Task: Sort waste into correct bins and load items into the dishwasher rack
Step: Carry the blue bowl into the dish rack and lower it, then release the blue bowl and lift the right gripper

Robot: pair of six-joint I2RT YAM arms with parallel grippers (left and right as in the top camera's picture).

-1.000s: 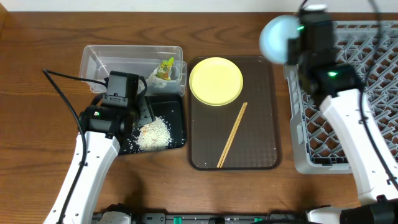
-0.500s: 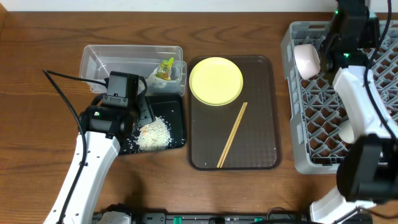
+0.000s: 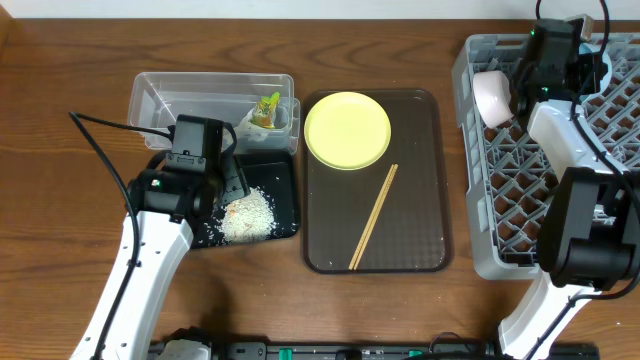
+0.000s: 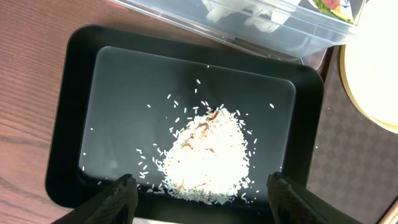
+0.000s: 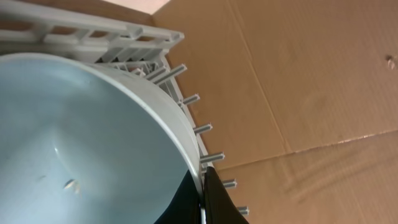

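Observation:
My left gripper (image 3: 228,188) (image 4: 202,183) hangs open over the shallow black tray (image 3: 285,170) (image 4: 81,74), just above the heap of white rice scraps (image 3: 247,213) (image 4: 208,152). The green-and-white wrapper (image 3: 266,108) lies in the clear tub (image 3: 170,88) (image 4: 249,25). The yellow plate (image 3: 347,130) and the chopsticks (image 3: 373,216) lie on the brown serving tray. My right gripper (image 3: 556,52) (image 5: 202,186) is shut on the rim of the light-blue bowl (image 5: 81,137) at the back of the grey rack (image 3: 520,170) (image 5: 93,28). The pinkish-white bowl (image 3: 491,97) stands on edge in the rack.
The brown serving tray (image 3: 420,230) lies between the black tray and the rack. The yellow plate's edge shows at the right of the left wrist view (image 4: 373,81). Brown cardboard (image 5: 311,81) stands behind the rack. A black cable (image 3: 100,150) trails left of my left arm.
My right arm has carried the light-blue bowl from the rack's left edge to its back. The pinkish-white bowl has come into view. The left arm has not moved.

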